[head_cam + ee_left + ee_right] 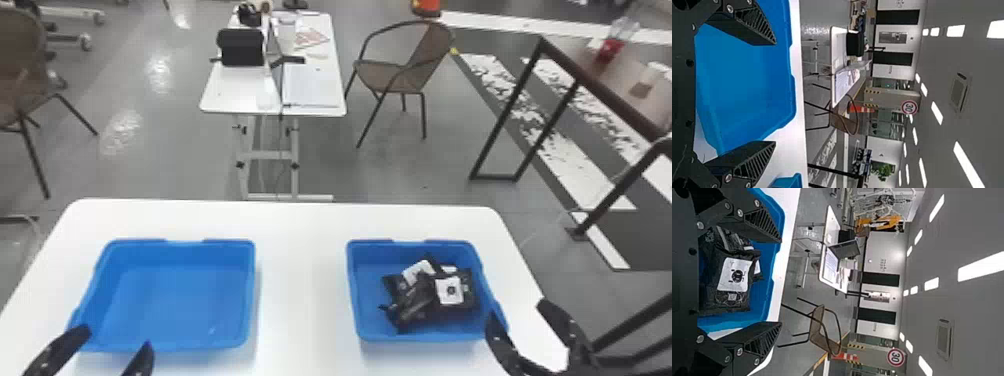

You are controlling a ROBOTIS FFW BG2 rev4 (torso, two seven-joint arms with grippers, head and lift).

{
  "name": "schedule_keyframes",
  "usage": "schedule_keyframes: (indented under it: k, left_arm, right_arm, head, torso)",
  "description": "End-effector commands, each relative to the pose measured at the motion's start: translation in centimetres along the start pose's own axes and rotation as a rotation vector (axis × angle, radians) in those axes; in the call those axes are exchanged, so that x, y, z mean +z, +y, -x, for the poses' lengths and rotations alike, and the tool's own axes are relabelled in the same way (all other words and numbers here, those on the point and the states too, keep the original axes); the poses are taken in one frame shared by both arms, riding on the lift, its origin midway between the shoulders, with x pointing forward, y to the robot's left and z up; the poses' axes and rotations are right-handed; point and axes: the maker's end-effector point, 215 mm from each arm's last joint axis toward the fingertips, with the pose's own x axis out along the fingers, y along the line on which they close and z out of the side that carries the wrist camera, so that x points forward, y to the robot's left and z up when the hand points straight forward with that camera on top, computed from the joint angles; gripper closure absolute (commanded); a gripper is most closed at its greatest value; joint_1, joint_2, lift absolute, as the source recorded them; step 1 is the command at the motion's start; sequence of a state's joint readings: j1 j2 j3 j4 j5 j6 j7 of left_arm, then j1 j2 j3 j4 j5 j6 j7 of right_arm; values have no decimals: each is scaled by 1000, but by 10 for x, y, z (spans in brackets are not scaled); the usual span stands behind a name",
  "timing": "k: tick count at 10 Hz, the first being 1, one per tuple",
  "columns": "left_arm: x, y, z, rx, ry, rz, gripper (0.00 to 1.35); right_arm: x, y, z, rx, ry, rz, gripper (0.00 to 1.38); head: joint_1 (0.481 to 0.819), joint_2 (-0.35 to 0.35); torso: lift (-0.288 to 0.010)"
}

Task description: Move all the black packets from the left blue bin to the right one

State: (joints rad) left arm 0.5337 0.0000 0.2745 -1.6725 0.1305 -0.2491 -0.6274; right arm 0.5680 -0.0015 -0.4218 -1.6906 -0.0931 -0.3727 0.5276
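In the head view, my left gripper [116,336] stands open at the near edge of the left blue bin [170,345], whose inside is bare. My right gripper [517,311] is open by the near right corner of the right blue bin [365,335]. Several black packets [412,302] with white labels lie heaped in that right bin. The left wrist view has the left gripper [775,93] with its fingers wide apart and the left bin [750,86] beyond. In the right wrist view, the right gripper [781,282] holds nothing, with a packet [734,276] in the bin behind.
Both bins stand on a white table [302,280], with a strip of tabletop between them. Past its far edge are a small desk [250,95] with a laptop, a brown chair [395,75] and a dark-framed table [610,110] at the right.
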Motion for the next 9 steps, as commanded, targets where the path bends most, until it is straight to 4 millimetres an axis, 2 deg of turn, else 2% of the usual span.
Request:
schedule_keyframes:
  k: [1,9]
  left_arm:
    - [-2,0,0,2,3,7,134]
    - [-7,-3,0,1,5,31,134]
  right_arm:
    - [0,0,0,-2,1,-6,303]
    - [-5,2,1,5,13,-24,312]
  head:
    - [695,-152]
    - [695,-155]
  torso:
    - [0]
    - [0]
